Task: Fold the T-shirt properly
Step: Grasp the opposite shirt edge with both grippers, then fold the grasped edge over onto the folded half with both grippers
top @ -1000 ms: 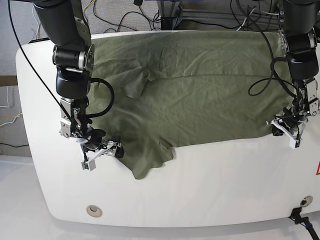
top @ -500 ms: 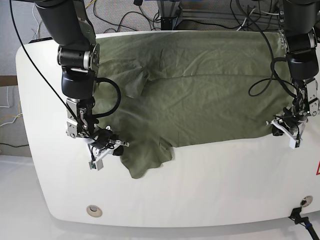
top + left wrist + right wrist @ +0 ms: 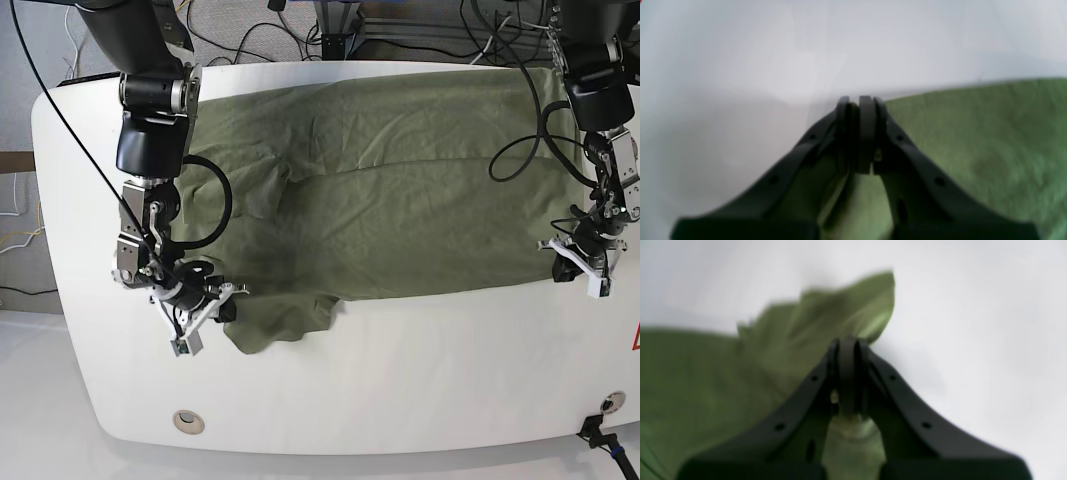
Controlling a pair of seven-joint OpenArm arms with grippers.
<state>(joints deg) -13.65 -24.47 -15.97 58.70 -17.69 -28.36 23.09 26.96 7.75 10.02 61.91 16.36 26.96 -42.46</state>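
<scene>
Tabletop (image 3: 420,370) carries the olive T-shirt (image 3: 400,200), spread flat across its far half. Both claws pinch its near hem: right claw (image 3: 205,305) clamped on a corner flap, left claw (image 3: 585,268) clamped on the opposite edge. Grasping looks complete; next both should lift together and carry the hem over for the fold.

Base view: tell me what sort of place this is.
Most likely a robotics lab or test bench, not a home. A white table carries only the T-shirt, with the left gripper and right gripper pinching its edge, and loose cables lie on the grey carpet behind.
</scene>
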